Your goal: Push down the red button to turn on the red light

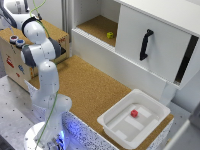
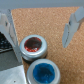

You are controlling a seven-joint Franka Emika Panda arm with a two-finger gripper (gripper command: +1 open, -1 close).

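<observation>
The red button [image 2: 33, 46], a small round red cap in a silver-grey ring, sits on top of a wooden box [image 1: 12, 57] beside its blue-capped twin [image 2: 44, 71]. In the exterior view both are small dots, the red button [image 1: 13, 38] and the blue button [image 1: 20, 42], at the far left under the arm's wrist. My gripper [image 2: 40, 30] hovers above the box top, open, with one finger [image 2: 8, 31] on each side and nothing between them. The red button lies just off the midline between the fingers, apart from them. The red light is out of view.
A cork-topped table [image 1: 90, 85] runs from the box to a white tray [image 1: 112, 120] holding a small red cube [image 1: 134, 113]. Behind stands a white cabinet with a sliding door and black handle [image 1: 145, 44]. A yellow object [image 1: 110, 35] lies in its open compartment.
</observation>
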